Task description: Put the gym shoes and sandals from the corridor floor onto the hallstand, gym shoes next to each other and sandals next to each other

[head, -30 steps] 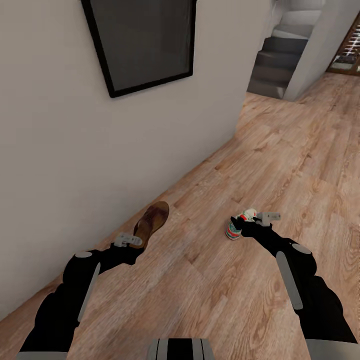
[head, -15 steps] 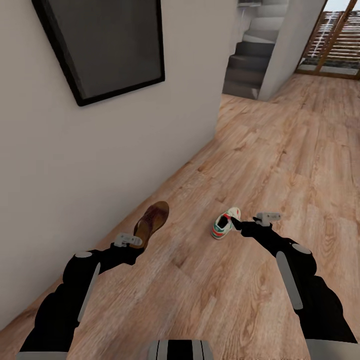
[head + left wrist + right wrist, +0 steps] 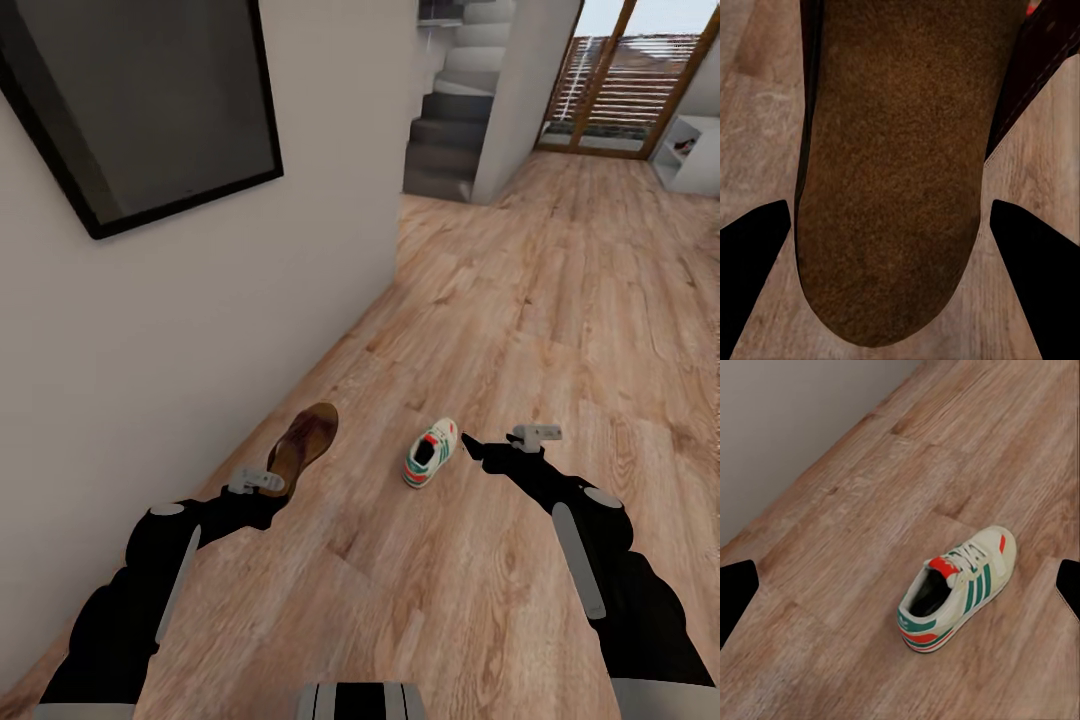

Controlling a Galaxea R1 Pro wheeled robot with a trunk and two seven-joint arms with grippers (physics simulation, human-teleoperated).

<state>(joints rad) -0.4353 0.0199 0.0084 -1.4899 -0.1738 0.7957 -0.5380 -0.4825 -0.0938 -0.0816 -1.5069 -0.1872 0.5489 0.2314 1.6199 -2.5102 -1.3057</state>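
- Left gripper [image 3: 268, 483]: jaws clamped on the heel end of a dark brown leather sandal with a tan suede footbed [image 3: 303, 445], toe pointing away along the pale grey wall [image 3: 180, 330].
- In the left wrist view, rounded end of the footbed [image 3: 889, 195] sitting squarely between the two dark fingertips [image 3: 750, 259], strap edge further out; carried lengthwise, probably so it clears the wall in transit.
- Right gripper [image 3: 478, 450]: jaws parted and holding nothing, tips aimed toward a white lace-up gym shoe with green stripes and red-orange accents [image 3: 430, 454].
- Gym shoe lying upright on the light brown wood-plank corridor floor [image 3: 560, 300], just beyond the right fingertips and apart from them; in the right wrist view, ahead of the jaws and centred between them [image 3: 956, 589], opening up.
- Judged: turning away from the gym shoe, the right arm not reaching for it.
- White shelf unit, likely the hallstand, at the far right; grey stairs [image 3: 450, 120] and a slatted wooden door [image 3: 620, 80] far ahead of the jaws; dark framed panel [image 3: 140, 110] on the wall.
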